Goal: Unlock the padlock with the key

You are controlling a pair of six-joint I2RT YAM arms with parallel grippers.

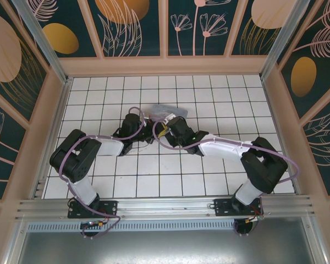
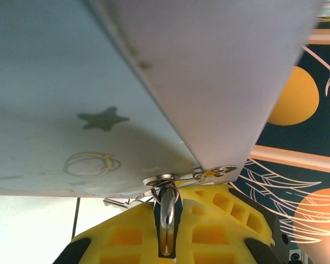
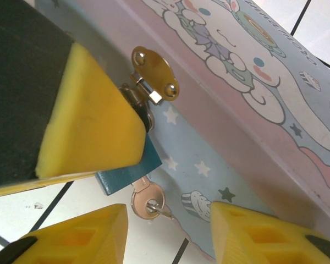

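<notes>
While top view gives just both arms meeting at tin box (image 1: 166,109) mid surface (image 1: 99,99), wrist views add detail. Left wrist view: left claw (image 2: 166,201) clamped together on silver shackle of padlock (image 2: 166,220), directly under tin's hasp (image 2: 159,180). Right wrist view adds padlock's blue body, up-left of right claw (image 3: 168,217), partly under left claw's yellow finger (image 3: 82,126). Right claw's tips apart, gripping nothing. Key (image 3: 147,201) just ahead, between tips, head at padlock's lower edge; cannot tell if inserted.
</notes>
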